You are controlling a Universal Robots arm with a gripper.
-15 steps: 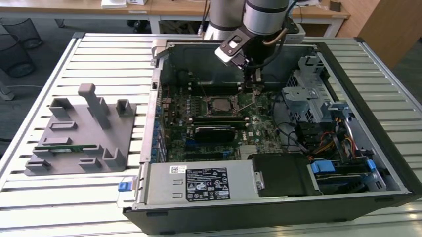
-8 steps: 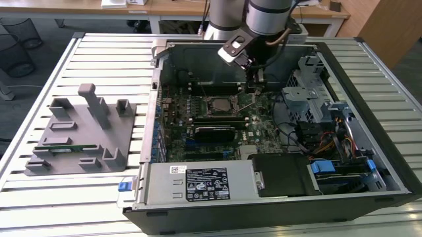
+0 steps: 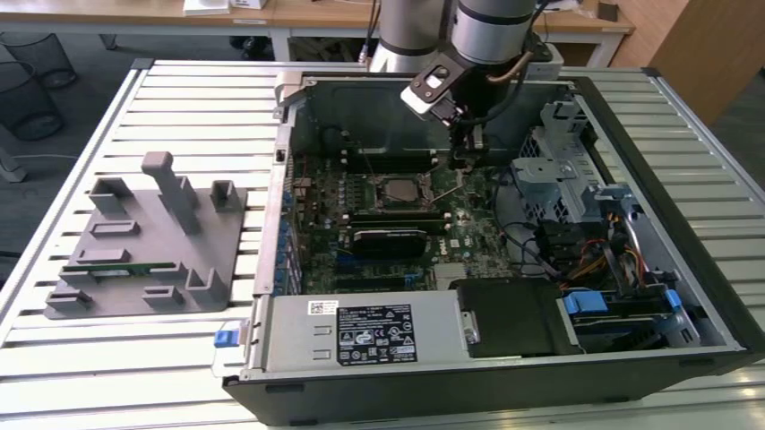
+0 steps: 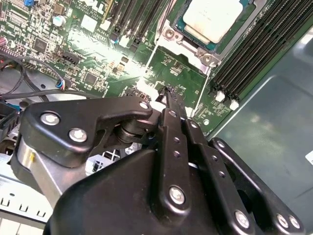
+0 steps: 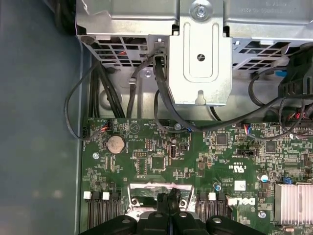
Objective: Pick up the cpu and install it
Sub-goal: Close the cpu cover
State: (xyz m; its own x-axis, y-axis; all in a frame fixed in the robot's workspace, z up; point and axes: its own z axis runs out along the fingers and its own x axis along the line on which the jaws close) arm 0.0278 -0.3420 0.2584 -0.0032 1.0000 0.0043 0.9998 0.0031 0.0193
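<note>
The pincer (image 4: 167, 94) is seen closest, its black fingers drawn together with nothing gripped between them. The tips are held close over the green motherboard (image 4: 98, 58). The cpu (image 4: 213, 17) is seated in its socket, a little ahead of the tips and apart from them.

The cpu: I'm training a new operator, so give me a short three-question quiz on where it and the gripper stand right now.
1. True or false: the cpu sits in the socket on the motherboard.
2. Pick one. The gripper is: A, wide open; B, shut with its fingers together; C, clamped on a green memory stick.
3. Fill the gap: in the exterior view, the grey fixture stands on the table at the view's ____ of the computer case.

Key: 1 true; 2 B; 3 left.
</note>
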